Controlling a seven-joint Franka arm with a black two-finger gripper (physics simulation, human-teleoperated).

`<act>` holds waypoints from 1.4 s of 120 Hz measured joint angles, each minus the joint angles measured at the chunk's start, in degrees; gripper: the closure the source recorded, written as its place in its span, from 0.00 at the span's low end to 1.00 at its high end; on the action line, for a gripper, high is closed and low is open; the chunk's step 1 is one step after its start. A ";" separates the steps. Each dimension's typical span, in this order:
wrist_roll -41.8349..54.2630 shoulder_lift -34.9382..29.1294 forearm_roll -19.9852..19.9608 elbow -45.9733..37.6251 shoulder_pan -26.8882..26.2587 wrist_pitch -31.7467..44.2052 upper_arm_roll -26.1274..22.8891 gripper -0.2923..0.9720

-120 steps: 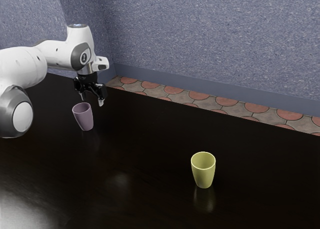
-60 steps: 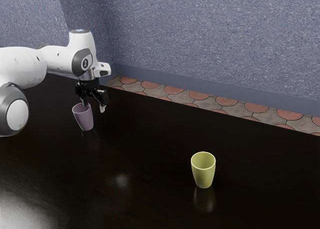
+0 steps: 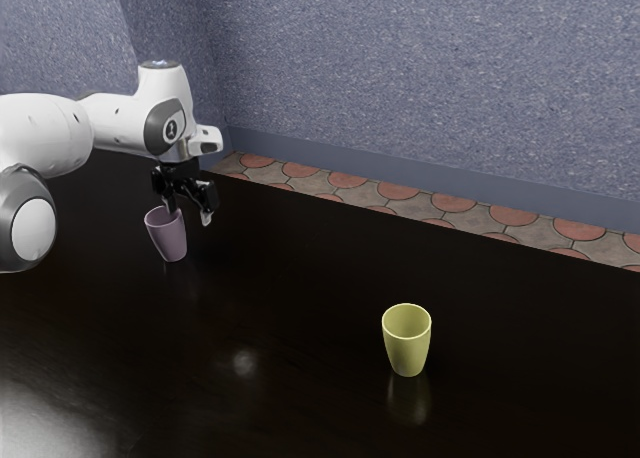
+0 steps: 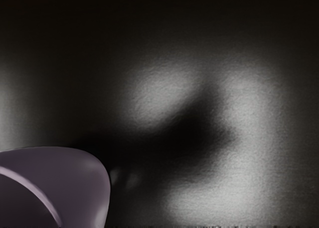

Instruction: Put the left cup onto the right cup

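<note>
A dark, glossy table [image 3: 300, 378] takes up most of the room. Beyond the table's far edge runs a strip of floor [image 3: 450, 213] laid with reddish fan-shaped tiles and pale grout. Behind that floor strip, a plain grey-blue skirting [image 3: 420, 170] meets a speckled blue-grey wall [image 3: 420, 68]; a second wall [image 3: 60, 28] of the same finish joins it at a corner above the table's far end. Soft, pale light patches [image 4: 164, 88] lie on the tabletop.

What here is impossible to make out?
Exterior view: whether the tool touches the purple cup, too small to tell.
Exterior view: the yellow cup's inside bottom, hidden by its own wall.
Wrist view: most of the purple cup, cut off by the edge, blurred.
</note>
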 joint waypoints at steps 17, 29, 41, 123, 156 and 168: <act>-0.10 0.00 -0.22 -1.17 0.15 0.28 0.25 0.23; -0.15 0.04 -0.29 -1.56 0.32 0.77 0.33 0.23; -0.20 0.13 -0.38 -1.99 0.54 1.14 0.30 0.23; -0.42 0.79 -0.74 -3.56 1.42 3.67 0.35 0.48; -0.42 0.79 -0.83 -4.19 2.47 3.86 0.52 0.75; -0.43 0.79 -0.82 -4.33 2.54 3.89 0.53 0.80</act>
